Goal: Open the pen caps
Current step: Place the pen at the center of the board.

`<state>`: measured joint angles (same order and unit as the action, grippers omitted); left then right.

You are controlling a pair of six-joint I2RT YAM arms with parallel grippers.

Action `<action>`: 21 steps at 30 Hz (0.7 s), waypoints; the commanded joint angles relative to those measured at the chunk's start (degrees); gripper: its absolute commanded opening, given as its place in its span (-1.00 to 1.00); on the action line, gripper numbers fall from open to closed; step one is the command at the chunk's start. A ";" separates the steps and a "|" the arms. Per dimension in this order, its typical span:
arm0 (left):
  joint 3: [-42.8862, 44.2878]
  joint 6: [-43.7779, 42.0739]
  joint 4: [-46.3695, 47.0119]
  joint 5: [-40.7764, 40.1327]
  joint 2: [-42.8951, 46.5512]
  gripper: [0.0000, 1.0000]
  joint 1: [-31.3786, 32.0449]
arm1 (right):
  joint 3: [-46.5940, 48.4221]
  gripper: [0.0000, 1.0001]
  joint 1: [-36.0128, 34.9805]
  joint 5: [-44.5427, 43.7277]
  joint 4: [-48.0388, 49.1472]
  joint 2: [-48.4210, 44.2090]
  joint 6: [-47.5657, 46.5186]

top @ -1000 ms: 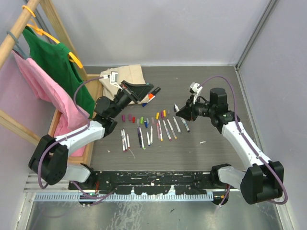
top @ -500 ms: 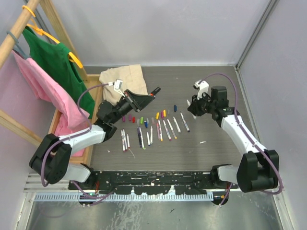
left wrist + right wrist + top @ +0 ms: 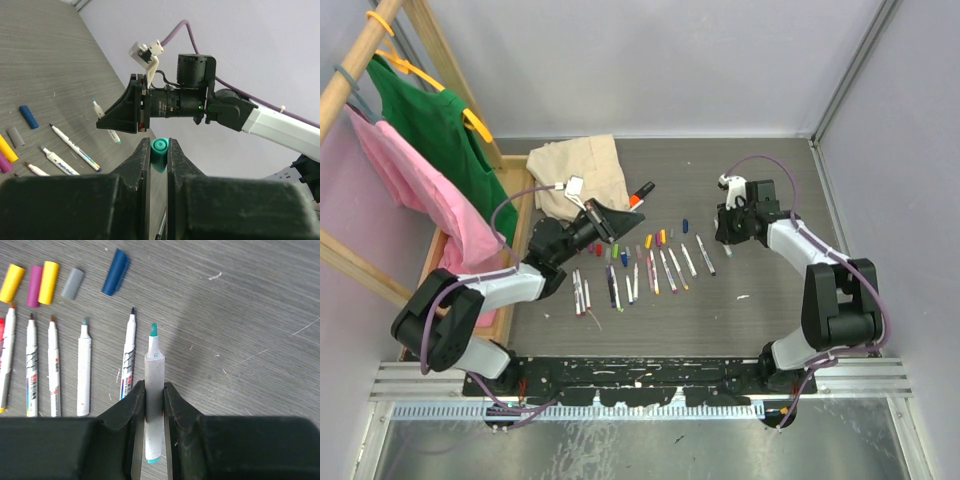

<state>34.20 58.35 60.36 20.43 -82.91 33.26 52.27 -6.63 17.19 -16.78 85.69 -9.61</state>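
My left gripper (image 3: 611,226) is shut on a teal pen cap (image 3: 159,150), held above the table; its fingertips (image 3: 159,145) pinch the cap's sides. My right gripper (image 3: 724,234) is shut on an uncapped white pen with a teal tip (image 3: 154,371), held just above the table to the right of the pen row. A row of uncapped white pens (image 3: 642,274) lies mid-table, with loose caps (image 3: 620,248) behind them. In the right wrist view, yellow (image 3: 11,282), pink (image 3: 34,285), grey (image 3: 73,282) and blue (image 3: 116,271) caps lie beyond the pens.
A beige cloth (image 3: 578,170) lies at the back left, with a thicker black marker with an orange cap (image 3: 640,193) beside it. A wooden rack (image 3: 380,40) with a green shirt (image 3: 435,125) and a pink shirt (image 3: 420,200) stands at the left.
My left gripper has moved straight down with the cap. My right gripper has pulled back to the right with the pen.
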 commanded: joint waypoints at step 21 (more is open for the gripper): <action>-1.14 5.98 12.77 3.30 -7.09 -1.00 0.58 | 5.60 -0.42 -2.75 -6.36 -2.06 12.25 2.31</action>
<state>32.69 63.31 67.24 22.52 -89.21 33.50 55.53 -9.06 11.62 -18.46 97.71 -7.60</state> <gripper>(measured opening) 0.094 0.272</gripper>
